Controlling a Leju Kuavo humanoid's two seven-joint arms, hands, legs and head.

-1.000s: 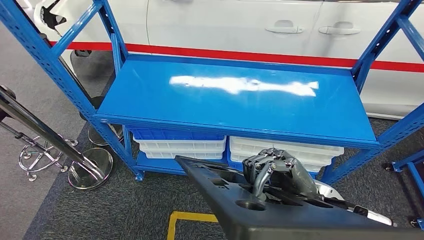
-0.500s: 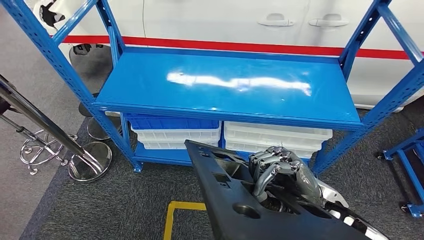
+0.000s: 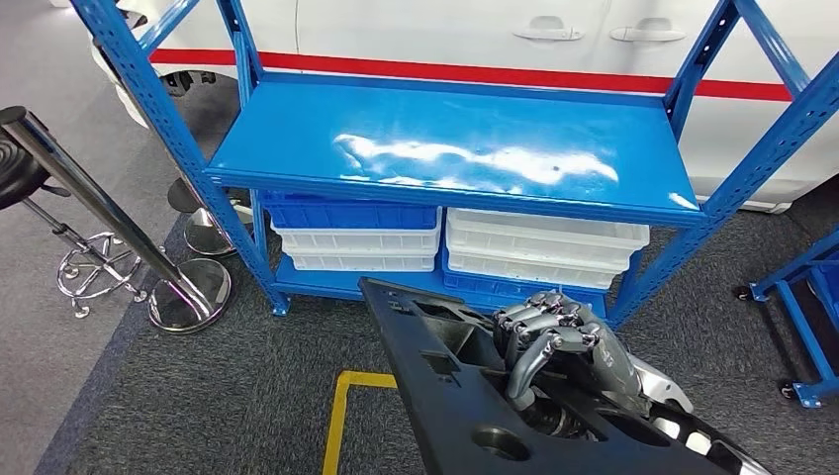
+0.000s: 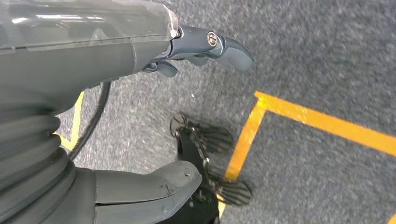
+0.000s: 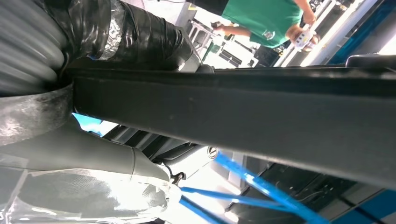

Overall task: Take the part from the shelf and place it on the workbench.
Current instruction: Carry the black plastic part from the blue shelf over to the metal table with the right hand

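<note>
The right hand (image 3: 554, 341) has its fingers curled through an opening in the black part (image 3: 465, 396), carried at 6 o'clock clear of the shelf (image 3: 465, 158) for transfer; the left hand (image 4: 140, 93) hangs unloaded, fingers apart.

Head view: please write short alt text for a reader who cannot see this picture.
The robot's right hand grips a long black plastic part above grey carpet. Behind stands a blue metal shelf with bare top board, white bins below, and a white car beyond.
</note>
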